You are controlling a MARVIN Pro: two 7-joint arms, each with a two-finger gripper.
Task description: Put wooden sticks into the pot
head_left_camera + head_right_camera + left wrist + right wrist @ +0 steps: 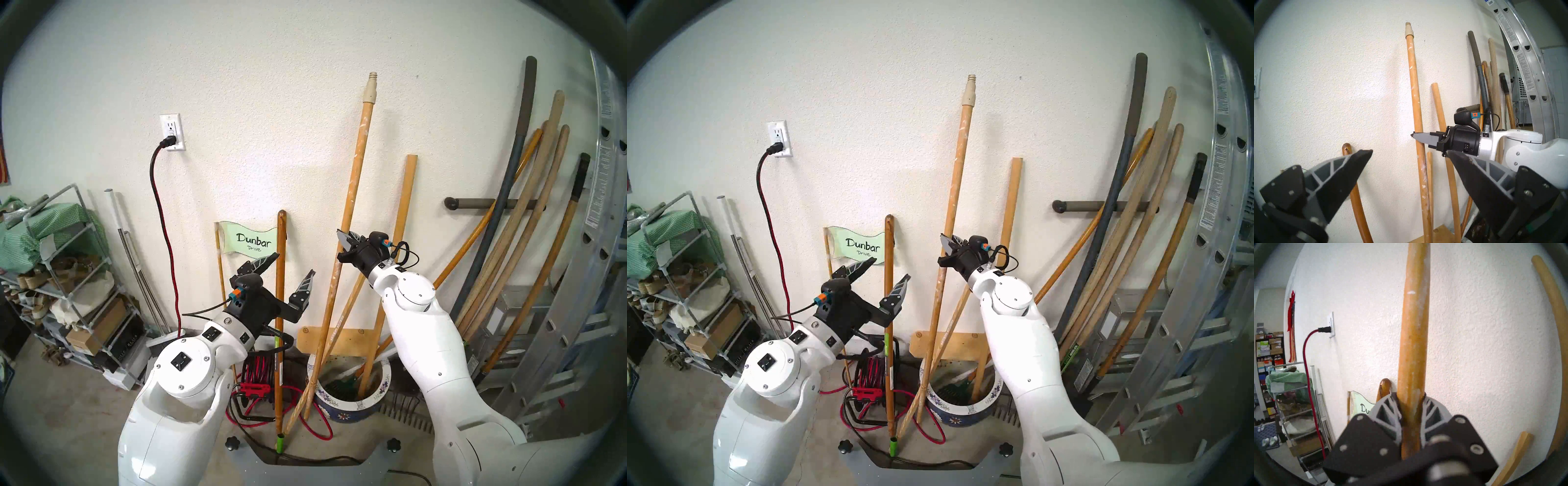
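From the head view, our right tool (pixel 342 247) pinches the speckled pole (pixel 353 190) mid-shaft, its foot on the floor beside the pot (pixel 353 405); the slat (pixel 400 230) already stands inside. Left wrist: our left tool (pixel 1410 152) waits spread. Right wrist: 2 fingers (pixel 1388 409) squeeze the pole, likely to lift it.

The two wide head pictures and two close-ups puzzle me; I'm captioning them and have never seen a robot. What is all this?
The white limbs are a robot's two arms. The two wide pictures come from cameras on its head, and each close-up comes from a camera on one wrist. The right gripper is clamped on the paint-speckled pole, whose foot seems to rest on the floor beside the blue flowered pot. The flat slat already stands in the pot. The left gripper is open and empty.
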